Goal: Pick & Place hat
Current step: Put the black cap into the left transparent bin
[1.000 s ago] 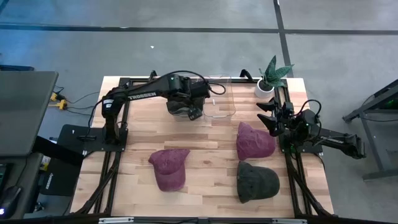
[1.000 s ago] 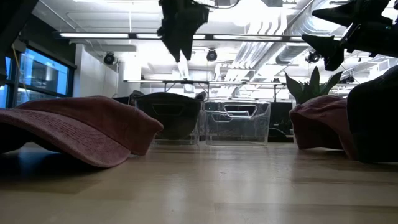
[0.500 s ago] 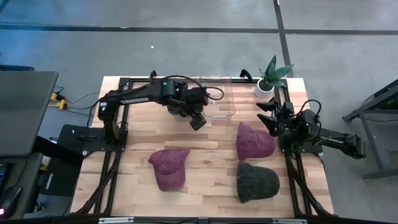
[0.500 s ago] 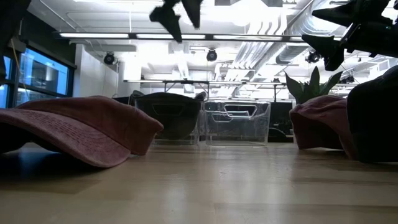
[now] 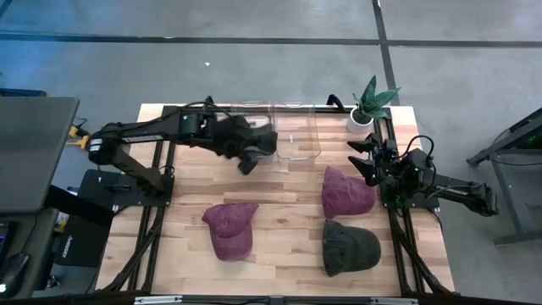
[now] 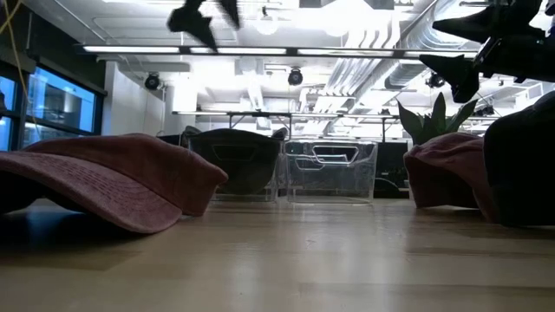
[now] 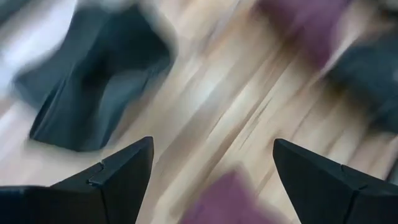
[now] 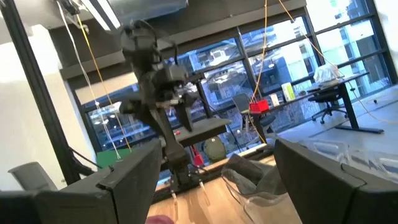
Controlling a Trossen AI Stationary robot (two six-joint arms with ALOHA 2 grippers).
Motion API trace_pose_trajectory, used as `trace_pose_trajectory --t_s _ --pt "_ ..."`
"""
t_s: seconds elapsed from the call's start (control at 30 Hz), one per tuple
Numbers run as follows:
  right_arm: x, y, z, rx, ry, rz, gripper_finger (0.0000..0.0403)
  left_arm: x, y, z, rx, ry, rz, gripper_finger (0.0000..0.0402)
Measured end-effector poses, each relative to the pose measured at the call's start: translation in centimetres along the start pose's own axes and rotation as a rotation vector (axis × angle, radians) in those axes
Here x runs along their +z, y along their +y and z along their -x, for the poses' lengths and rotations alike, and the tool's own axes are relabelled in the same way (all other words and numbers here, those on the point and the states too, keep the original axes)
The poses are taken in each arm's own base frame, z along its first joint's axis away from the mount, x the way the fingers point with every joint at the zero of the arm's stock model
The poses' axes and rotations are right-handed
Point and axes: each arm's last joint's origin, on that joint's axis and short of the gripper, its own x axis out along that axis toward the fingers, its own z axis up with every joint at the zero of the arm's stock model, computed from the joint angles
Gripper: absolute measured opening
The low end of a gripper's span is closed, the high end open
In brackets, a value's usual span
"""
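**Left pincer empty above the table; one dark hat in the clear bin**

We find the left pincer [image 5: 248,161] raised over the wooden slat table [image 5: 288,241], just in front of the clear plastic bins [image 5: 296,140] at the far edge. Its fingers [image 7: 121,180] stand wide apart with nothing between them. In the low view a dark cap [image 6: 234,160] sits inside the left clear bin, beside an empty-looking one.

Three hats lie on the table: a maroon cloth cap [image 5: 230,229] left of centre near the front, a second maroon cap [image 5: 345,191] to the right, and a dark green cap [image 5: 349,246] just in front of it.

The right pincer [image 5: 362,158] hangs at the right edge, near a small potted green plant [image 5: 370,103], fingers [image 8: 134,177] spread wide and holding nothing.
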Motion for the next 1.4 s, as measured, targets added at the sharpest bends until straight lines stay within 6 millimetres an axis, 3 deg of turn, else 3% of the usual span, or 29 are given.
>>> trace_pose_trajectory --t_s 0.1,0.2,0.27,0.33,0.5,0.7,0.87,0.93,1.23,1.4 --pt "-0.1 0.0 0.0 0.000 0.008 -0.001 0.0307 -2.5 2.1 0.6 -0.007 0.022 0.039 0.0323" --pt "-0.1 0.0 0.0 -0.002 0.015 -0.001 0.0307 -3.0 2.7 0.8 -0.106 -0.100 0.068 0.0323" --pt "-0.2 -0.1 0.0 -0.007 0.025 -0.002 0.0307 -5.0 4.1 0.8 -0.075 -0.049 0.068 0.0323" --pt "-0.3 -0.1 0.0 -0.013 0.029 -0.002 0.0307 -4.9 4.0 1.0 -0.166 -0.160 0.077 0.0323" --pt "-0.5 -0.2 0.0 -0.024 0.048 -0.004 0.0307 -7.7 5.9 1.5 -0.253 -0.257 0.073 0.0323" --pt "-0.7 -0.3 -0.1 -0.043 0.068 -0.005 0.0307 -11.5 8.3 0.3 -0.327 -0.312 0.065 0.0323" --pt "-0.8 -0.4 -0.1 -0.045 0.073 -0.006 0.0307 -12.9 8.8 -0.3 -0.491 -0.399 0.046 0.0323" --pt "-0.8 -0.4 -0.1 -0.046 0.073 -0.006 0.0307 -12.4 8.4 0.0 -0.587 -0.485 0.021 0.0323" --pt "-0.9 -0.4 -0.1 -0.053 0.092 -0.007 0.0307 -13.9 9.0 -2.0 -0.640 -0.515 -0.106 0.0323" --pt "-1.0 -0.5 -0.1 -0.054 0.097 -0.008 0.0307 -13.9 8.9 -1.8 -0.673 -0.555 -0.110 0.0323"
